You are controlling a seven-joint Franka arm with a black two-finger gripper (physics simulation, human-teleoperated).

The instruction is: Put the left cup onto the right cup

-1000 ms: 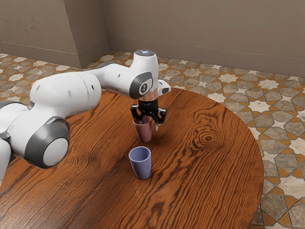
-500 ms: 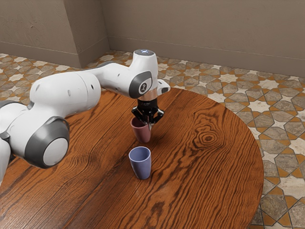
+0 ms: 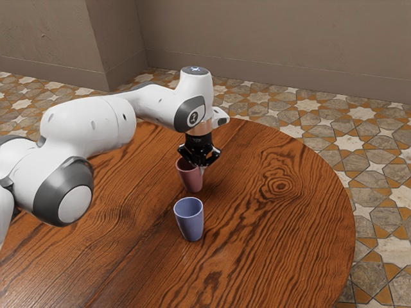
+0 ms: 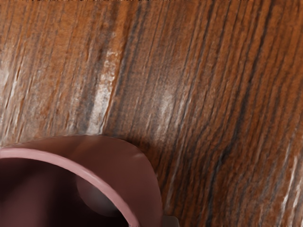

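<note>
A pink cup (image 3: 191,177) stands near the middle of the round wooden table (image 3: 282,224). My gripper (image 3: 201,165) comes down from above and is shut on the cup's rim, on the side toward the exterior view's right. A blue-purple cup (image 3: 189,218) stands upright just in front of the pink one, apart from it and from my hand. In the wrist view the pink cup (image 4: 102,177) lies right under the hand, its rim and dark inside showing against the wood grain.
The table's curved edge (image 3: 350,212) runs along the exterior view's right, with patterned tiled floor (image 3: 379,147) beyond it. My white arm (image 3: 96,128) spans the table's left part. Bare wood lies to the right of both cups.
My fingers, spread around the pink cup's rim a second ago, have closed on it. The cup has barely shifted since; the blue-purple cup has stayed put.
</note>
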